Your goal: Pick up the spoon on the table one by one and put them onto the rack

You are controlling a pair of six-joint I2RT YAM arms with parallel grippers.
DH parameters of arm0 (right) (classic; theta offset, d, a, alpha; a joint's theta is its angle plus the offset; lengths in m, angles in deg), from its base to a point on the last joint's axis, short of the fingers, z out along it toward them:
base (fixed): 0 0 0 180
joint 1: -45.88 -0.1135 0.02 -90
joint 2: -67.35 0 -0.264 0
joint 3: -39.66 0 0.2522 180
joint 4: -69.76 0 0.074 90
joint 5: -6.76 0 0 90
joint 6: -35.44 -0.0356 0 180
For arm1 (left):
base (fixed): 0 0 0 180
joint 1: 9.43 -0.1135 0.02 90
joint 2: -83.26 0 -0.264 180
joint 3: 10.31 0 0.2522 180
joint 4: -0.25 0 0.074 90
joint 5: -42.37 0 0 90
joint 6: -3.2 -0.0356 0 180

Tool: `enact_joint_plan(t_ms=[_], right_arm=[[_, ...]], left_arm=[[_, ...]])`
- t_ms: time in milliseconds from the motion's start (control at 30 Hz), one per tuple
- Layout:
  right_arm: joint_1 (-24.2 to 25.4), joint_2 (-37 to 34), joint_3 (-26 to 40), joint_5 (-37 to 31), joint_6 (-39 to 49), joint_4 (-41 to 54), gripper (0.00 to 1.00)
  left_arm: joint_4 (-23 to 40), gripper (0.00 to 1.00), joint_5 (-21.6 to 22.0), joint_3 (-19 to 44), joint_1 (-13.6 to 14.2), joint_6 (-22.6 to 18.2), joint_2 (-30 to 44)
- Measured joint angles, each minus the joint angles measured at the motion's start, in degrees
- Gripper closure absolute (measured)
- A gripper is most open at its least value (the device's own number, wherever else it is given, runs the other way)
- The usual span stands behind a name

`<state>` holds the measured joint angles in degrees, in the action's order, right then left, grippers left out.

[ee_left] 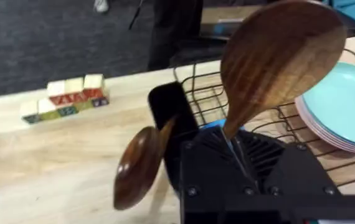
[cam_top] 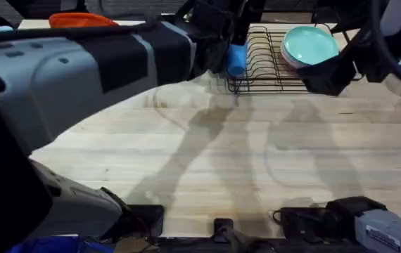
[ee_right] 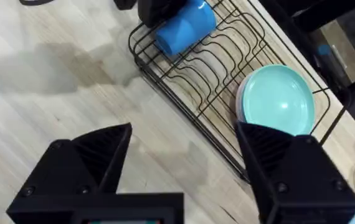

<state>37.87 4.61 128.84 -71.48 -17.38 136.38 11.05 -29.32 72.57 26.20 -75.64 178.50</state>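
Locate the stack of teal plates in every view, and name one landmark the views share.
Overhead: teal plates at the top right, standing in the rack's right end.
Left wrist: at the right edge, behind the spoon in the left gripper.
Right wrist: right of centre, in the rack.
Shared landmark: the black wire rack.

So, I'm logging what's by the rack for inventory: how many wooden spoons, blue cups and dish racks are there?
Wooden spoons: 2, a broad spoon in the left gripper and a darker spoon
Blue cup: 1
Black wire rack: 1
Total: 4
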Motion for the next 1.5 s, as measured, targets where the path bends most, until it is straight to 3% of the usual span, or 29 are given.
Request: enact_joint_plan(t_ms=[200,333,833,1167,1200,1267,1500], right_arm=[[0.0,0.0,0.0,-0.01,0.16,0.0,0.003],[0.0,0.0,0.0,-0.01,0.16,0.0,0.003],[0.0,0.0,0.0,0.01,0.16,0.15,0.003],[0.0,0.0,0.0,-0.01,0.16,0.17,0.003],[0.0,0.0,0.0,0.0,0.16,0.17,0.003],[0.0,0.0,0.0,-0.01,0.45,0.15,0.003],[0.0,0.0,0.0,-0.01,0.65,0.17,0.003]], left_arm=[[1.44,0.957,1.61,0.0,-0.76,3.15,0.0],[5.75,0.957,2.31,0.0,-0.78,4.28,0.0],[7.77,0.957,2.37,0.0,-0.78,4.72,1.72],[6.08,0.607,2.49,0.0,-1.05,4.47,2.21],[4.88,0.448,2.49,0.0,-1.04,3.95,2.19],[5.67,0.335,2.55,0.0,-1.06,3.78,1.59],[9.24,0.114,2.57,0.0,-1.06,2.87,-5.5]])
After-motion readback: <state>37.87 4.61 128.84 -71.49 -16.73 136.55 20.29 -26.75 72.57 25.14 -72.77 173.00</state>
